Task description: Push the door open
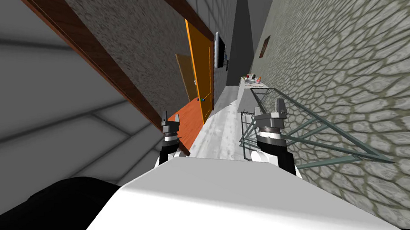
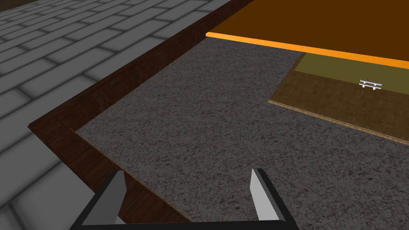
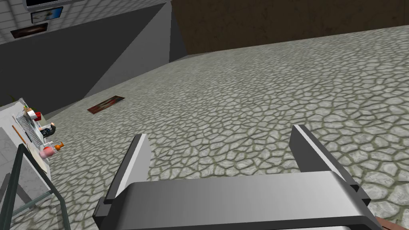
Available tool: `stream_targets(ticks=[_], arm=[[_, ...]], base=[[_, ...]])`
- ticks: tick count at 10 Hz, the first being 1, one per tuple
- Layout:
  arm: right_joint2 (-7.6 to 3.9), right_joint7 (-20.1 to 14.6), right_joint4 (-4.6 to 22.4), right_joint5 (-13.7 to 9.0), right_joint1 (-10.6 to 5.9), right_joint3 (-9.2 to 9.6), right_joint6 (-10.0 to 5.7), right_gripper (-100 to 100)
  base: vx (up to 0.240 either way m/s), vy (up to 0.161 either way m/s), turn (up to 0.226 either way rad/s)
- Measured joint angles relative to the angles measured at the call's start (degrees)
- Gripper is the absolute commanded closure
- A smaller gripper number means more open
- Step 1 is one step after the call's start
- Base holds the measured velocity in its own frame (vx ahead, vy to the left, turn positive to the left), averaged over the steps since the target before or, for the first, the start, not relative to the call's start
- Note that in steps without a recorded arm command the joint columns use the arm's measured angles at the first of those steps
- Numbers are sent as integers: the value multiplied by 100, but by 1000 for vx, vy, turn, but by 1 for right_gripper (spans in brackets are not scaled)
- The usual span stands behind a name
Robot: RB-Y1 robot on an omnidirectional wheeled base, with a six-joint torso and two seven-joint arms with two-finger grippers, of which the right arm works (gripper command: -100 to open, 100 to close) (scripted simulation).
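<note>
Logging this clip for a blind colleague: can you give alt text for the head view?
An orange door stands ahead on the corridor's left side, well beyond both grippers. The left gripper is open near the speckled wall; the right gripper is open over a glass table by the stone wall.

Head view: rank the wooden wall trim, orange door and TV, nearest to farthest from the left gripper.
1. The wooden wall trim, running just beside the left gripper, on its left.
2. The orange door, ahead along that same side.
3. The TV, mounted on the wall beyond the door.
</note>
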Motion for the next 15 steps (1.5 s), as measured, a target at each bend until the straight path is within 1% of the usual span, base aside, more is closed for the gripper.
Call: stream_targets(ticks=[2, 3, 4, 5, 6, 7, 8, 9, 10, 12, 14, 15], arm=[[-36, 101, 93, -191, -11, -12, 108, -100], [-60, 153, 127, -298, 21, -14, 155, -100], [-70, 224, 168, -419, 20, -14, 234, -100], [-111, 264, 232, -535, 18, -50, 283, -100], [-151, 301, 255, -671, 21, -94, 366, -100], [-175, 369, 344, -809, 68, -80, 394, -100], [-189, 437, 372, -931, 104, -75, 444, -100], [-204, 492, 415, -1050, 57, -115, 547, -100], [-237, 533, 514, -1163, 34, -144, 592, -100], [-255, 638, 576, -1363, 76, -144, 690, -100], [-294, 733, 691, -1577, 54, -183, 797, -100], [-298, 792, 679, -1688, 109, -178, 873, -100]], base=[[77, -5, 107], [104, 5, 105], [93, 11, 75], [89, 3, 86], [107, -9, 168], [92, -18, 124], [77, -17, 89], [66, -6, 84], [65, 1, 73], [66, -4, 105], [75, -13, 97], [80, -20, 110]])
